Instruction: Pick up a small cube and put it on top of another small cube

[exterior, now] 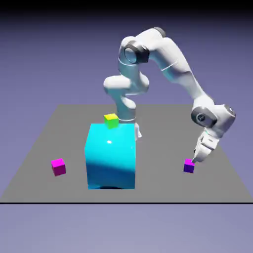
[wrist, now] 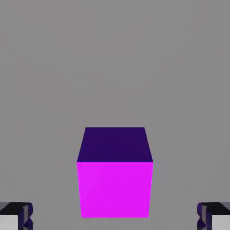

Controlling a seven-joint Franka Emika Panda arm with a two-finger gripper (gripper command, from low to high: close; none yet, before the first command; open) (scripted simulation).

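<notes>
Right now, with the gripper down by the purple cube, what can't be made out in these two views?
- Gripper fingers: too small in the exterior view; in the hand view only their tips show, cut by the bottom edge.
- Contact with the purple cube: cannot tell in the exterior view; the hand view shows gaps on both sides.
- Pink cube, yellow-green cube, cyan block: outside the hand view.
- Robot base: behind the cyan block.

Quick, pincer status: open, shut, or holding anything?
Pincer: open, holding nothing; it is down at the purple cube, which sits on the table between the spread fingertips.
</notes>
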